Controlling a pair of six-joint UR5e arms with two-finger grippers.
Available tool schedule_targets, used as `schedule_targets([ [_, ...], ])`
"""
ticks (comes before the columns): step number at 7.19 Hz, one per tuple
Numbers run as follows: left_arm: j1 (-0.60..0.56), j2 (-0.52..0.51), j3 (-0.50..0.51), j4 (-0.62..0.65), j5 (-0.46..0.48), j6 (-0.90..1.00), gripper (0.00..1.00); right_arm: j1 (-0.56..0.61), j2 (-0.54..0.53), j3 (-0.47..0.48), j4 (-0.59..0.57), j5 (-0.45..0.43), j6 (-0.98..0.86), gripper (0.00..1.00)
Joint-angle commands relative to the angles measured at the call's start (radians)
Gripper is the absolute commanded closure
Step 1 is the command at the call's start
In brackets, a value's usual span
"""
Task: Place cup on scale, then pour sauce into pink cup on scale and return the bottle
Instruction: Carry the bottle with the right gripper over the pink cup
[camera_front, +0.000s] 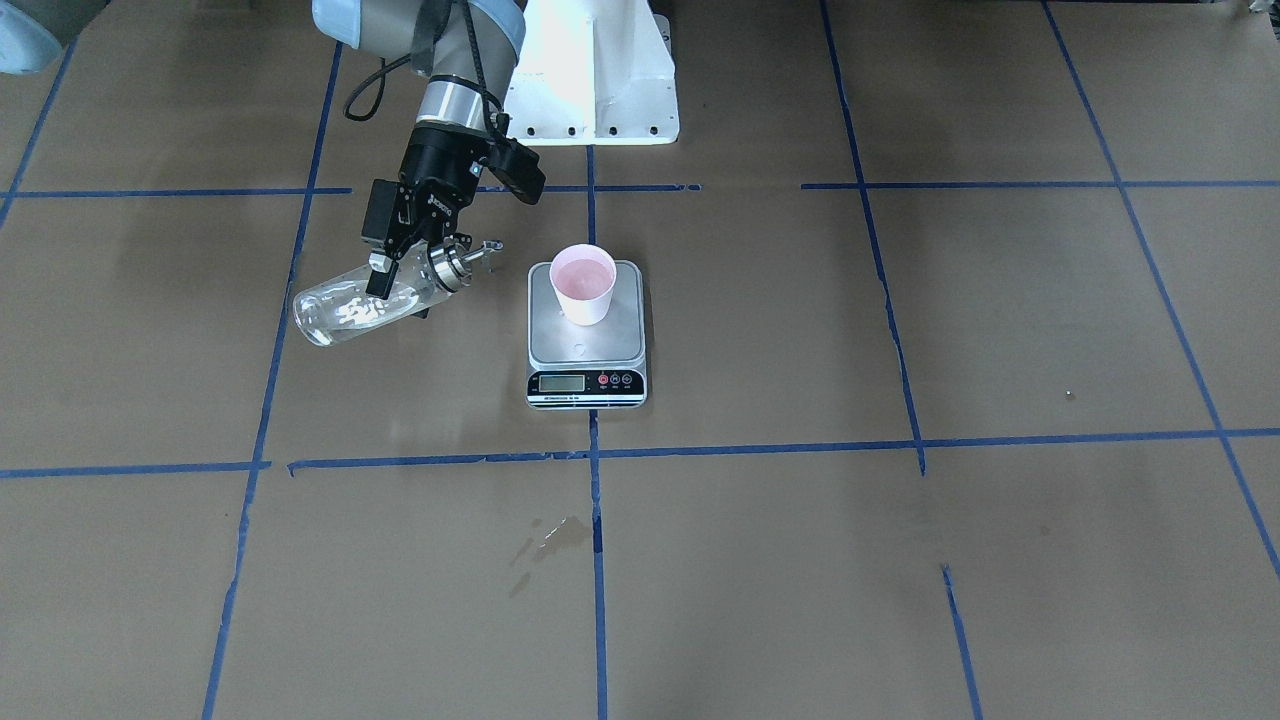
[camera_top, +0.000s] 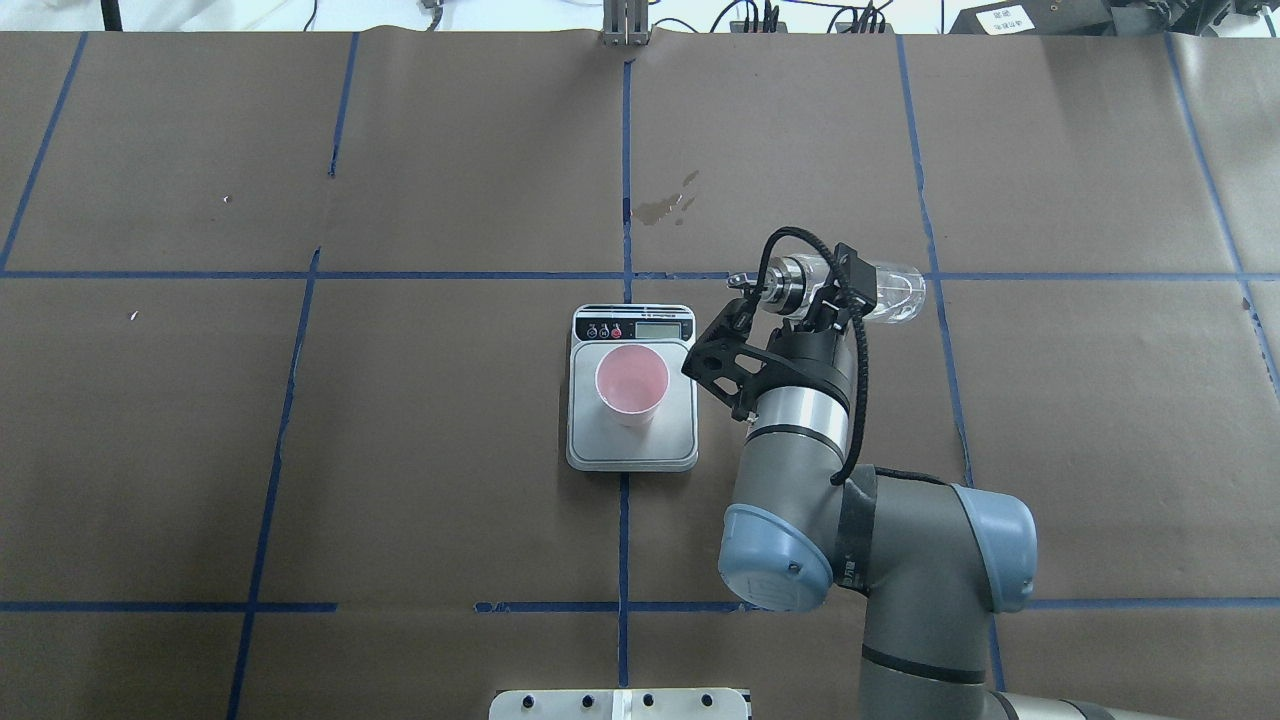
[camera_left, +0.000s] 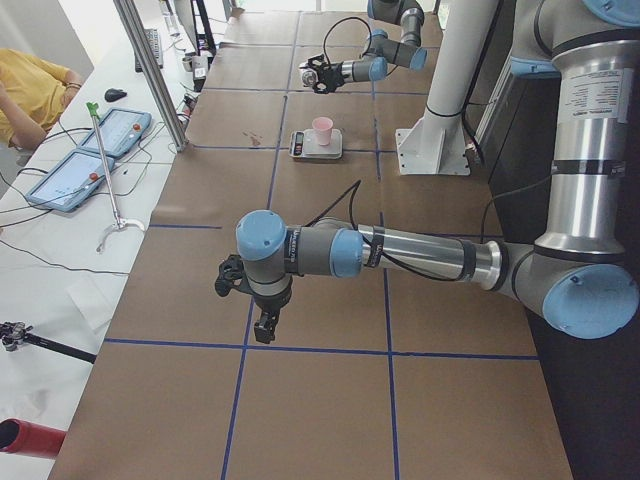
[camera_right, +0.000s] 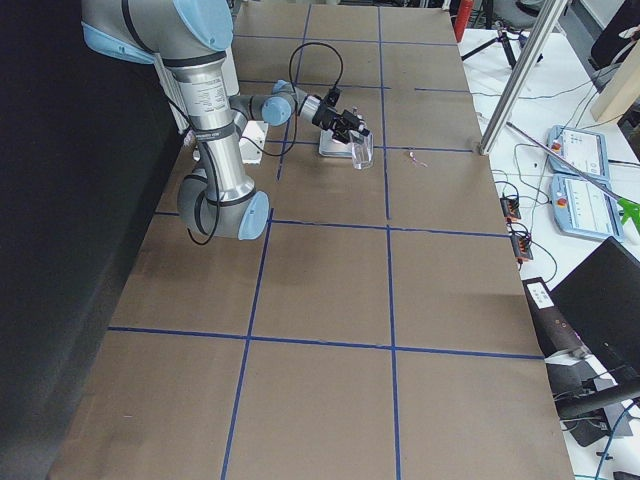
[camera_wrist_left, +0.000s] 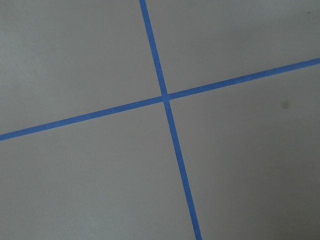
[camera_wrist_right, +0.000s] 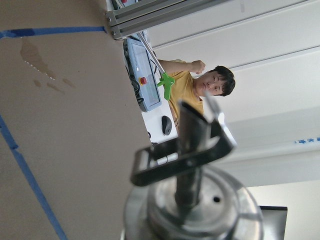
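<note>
The counter (camera_front: 900, 330) was covered in matt brown paper, smooth but for a darker stained blotch (camera_front: 560, 535), and crossed by strips of blue tape (camera_front: 760, 449). The scale (camera_front: 590, 345) had a brushed steel platform with a dull sheen, a white plastic body and a glossy black front strip. The cup (camera_front: 583, 290) looked like matt paper, white outside, pale pink inside. The bottle (camera_front: 340, 312) was clear glossy glass, its pourer cap (camera_front: 447, 265) polished silver metal. The right hand (camera_front: 398, 290) was matt black, on a satin grey metal arm (camera_top: 800, 440) with pale blue plastic caps.
</note>
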Motion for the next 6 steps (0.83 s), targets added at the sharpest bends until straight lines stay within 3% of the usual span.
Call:
schedule_targets([
  [1, 0.000, 0.001, 0.001, 0.002, 0.000, 0.000, 0.00, -0.018, 0.030, -0.057, -0.043, -0.081, -0.021, 1.00],
  [3, 0.000, 0.001, 0.001, 0.004, 0.000, 0.000, 0.00, -0.023, 0.068, -0.125, -0.046, -0.108, -0.053, 1.00],
  [6, 0.000, 0.001, 0.002, 0.007, 0.000, 0.000, 0.00, -0.033, 0.075, -0.125, -0.047, -0.174, -0.179, 1.00],
])
